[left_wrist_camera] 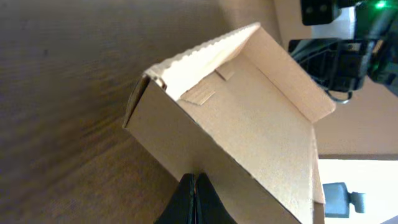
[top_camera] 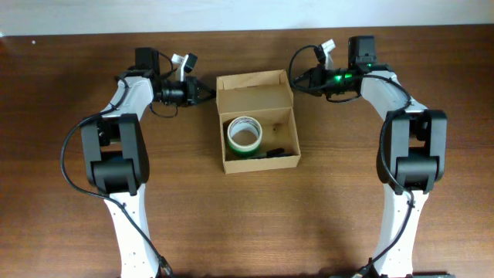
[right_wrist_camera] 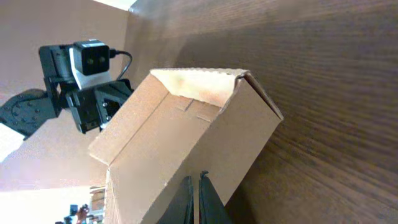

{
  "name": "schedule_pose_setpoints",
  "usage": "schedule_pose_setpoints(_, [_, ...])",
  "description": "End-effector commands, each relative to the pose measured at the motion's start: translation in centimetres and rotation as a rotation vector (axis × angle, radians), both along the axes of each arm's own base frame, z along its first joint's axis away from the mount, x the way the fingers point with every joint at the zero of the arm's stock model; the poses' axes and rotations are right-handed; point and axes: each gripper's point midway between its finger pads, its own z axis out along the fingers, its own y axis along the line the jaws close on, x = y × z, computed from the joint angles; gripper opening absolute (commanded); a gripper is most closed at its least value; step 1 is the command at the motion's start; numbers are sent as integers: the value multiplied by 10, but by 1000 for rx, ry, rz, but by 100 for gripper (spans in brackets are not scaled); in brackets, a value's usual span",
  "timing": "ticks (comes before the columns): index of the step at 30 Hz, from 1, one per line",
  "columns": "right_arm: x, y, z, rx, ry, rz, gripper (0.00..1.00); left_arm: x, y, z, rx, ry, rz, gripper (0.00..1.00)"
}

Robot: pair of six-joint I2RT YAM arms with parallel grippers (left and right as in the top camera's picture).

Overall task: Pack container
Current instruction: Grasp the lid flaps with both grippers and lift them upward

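The container, a plain brown cardboard box (top_camera: 224, 147), sits open at the table's middle, its hinged lid (top_camera: 255, 90) standing up at the far side. Inside lie a green and white tape roll (top_camera: 244, 134) and a small black object (top_camera: 275, 151). My left gripper (top_camera: 210, 93) is shut, with its tips against the lid's left edge. My right gripper (top_camera: 296, 79) is shut at the lid's right edge. The left wrist view shows the box (left_wrist_camera: 249, 124) just past the closed fingers (left_wrist_camera: 194, 186). The right wrist view shows the box (right_wrist_camera: 180, 137) behind the closed fingers (right_wrist_camera: 196, 186).
The brown wooden table (top_camera: 69, 232) runs around the box on all sides. Both arm bases stand at the near side, left (top_camera: 116, 162) and right (top_camera: 409, 154). A pale wall edge runs along the table's far side.
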Motion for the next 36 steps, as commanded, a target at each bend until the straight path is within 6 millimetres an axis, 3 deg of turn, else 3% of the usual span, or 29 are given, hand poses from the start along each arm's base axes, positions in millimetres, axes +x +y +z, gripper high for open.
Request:
schedule_pose_setpoints(1, [-6, 10, -4, 29, 43, 18, 4, -9, -1, -20, 48, 82, 12, 2])
schedule_pose_setpoints(8, [-8, 10, -5, 24, 58, 16, 4, -38, 0, -56, 55, 248, 10, 2])
schedule_pose_setpoints(10, [-11, 5, -17, -29, 107, -12, 4, -42, 0, -63, 54, 272, 9, 2])
schedule_pose_setpoints(14, [-20, -10, -43, -169, 204, -67, 4, -44, -1, -68, 54, 285, 9, 2])
schedule_pose_setpoints(18, [-24, -10, -46, -180, 218, -62, 4, -40, -1, -68, 53, 255, 9, 2])
schedule_pose_setpoints(22, [-25, -4, -46, -182, 210, -47, 4, -32, -3, -64, 38, 202, 5, 2])
schedule_pose_setpoints(33, [-20, 23, -40, -177, 123, 0, 4, 0, -20, -25, -169, 75, 1, 2])
schedule_pose_setpoints(36, [-15, 31, -29, -122, 74, 23, 4, 7, -24, -5, -259, 25, -26, 2])
